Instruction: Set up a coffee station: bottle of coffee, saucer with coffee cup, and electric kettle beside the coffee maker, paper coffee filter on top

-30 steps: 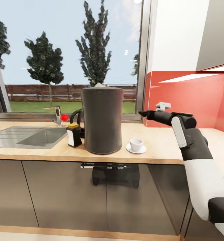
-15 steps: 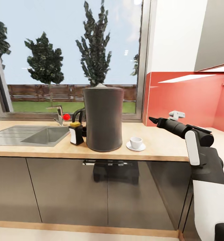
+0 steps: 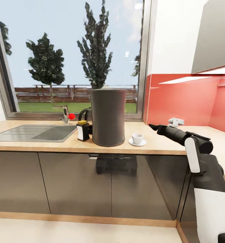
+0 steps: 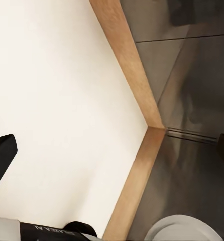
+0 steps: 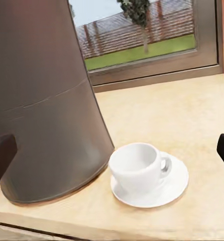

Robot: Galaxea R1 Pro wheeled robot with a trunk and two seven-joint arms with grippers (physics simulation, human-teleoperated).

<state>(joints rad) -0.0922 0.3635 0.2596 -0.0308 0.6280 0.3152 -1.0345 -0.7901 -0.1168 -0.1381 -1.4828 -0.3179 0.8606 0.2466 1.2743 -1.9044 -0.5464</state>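
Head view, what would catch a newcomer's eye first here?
The tall dark coffee maker stands mid-countertop before the window. Just right of it, a white coffee cup sits on its saucer; at its left are a small yellow-capped bottle and a black kettle behind. The right gripper points toward the cup.

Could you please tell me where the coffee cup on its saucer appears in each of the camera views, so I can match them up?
Head view: the coffee cup sits on its saucer on the countertop, just right of the coffee maker, ahead of the right gripper.
Right wrist view: the cup is at lower centre, beside the coffee maker's base.
Left wrist view: floor and cabinet fronts; not the cup.
Shared landmark: the dark coffee maker.
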